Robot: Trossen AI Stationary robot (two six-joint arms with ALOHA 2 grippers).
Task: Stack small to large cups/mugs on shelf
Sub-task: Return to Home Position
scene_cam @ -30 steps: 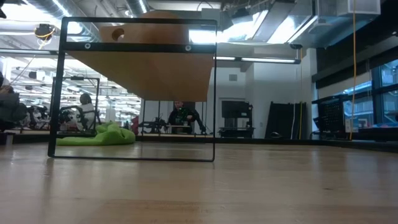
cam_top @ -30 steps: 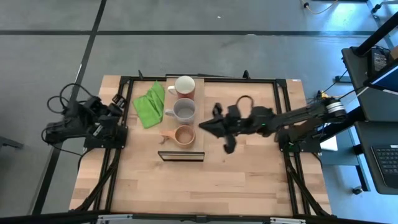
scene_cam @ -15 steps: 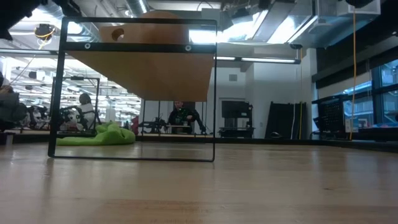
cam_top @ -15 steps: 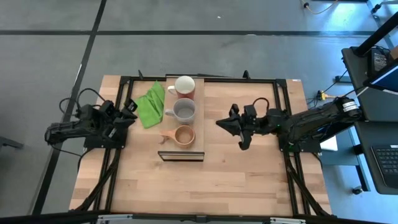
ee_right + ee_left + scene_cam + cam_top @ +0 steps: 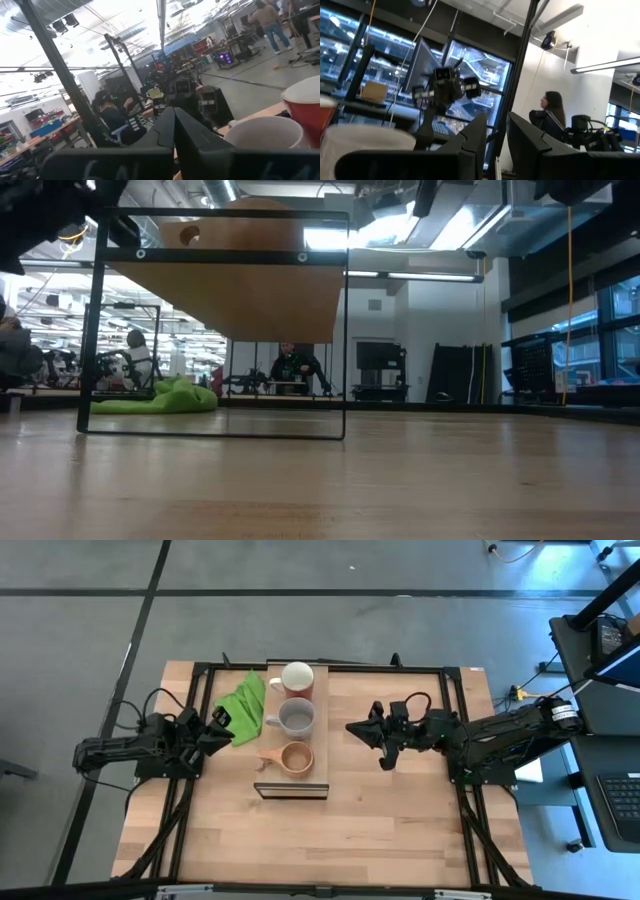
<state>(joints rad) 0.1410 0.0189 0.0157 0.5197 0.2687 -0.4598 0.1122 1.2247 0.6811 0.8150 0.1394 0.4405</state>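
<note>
Red mug [image 5: 297,676], grey mug [image 5: 297,717], wooden cup [image 5: 296,758] stand in line along the shelf [image 5: 322,740]; your right gripper [image 5: 353,729], jaws shut, empty, faces them, slightly nearer; left gripper [image 5: 228,727], jaws barely parted, empty, opposite.

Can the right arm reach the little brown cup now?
Probably yes. The right pincer hangs beside the shelf, and nothing stands between it and the brown cup.

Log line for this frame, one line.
shelf: red mug, grey mug, wooden cup in row | left end effector by green cloth, empty | right end effector beside shelf, shut, empty
</note>
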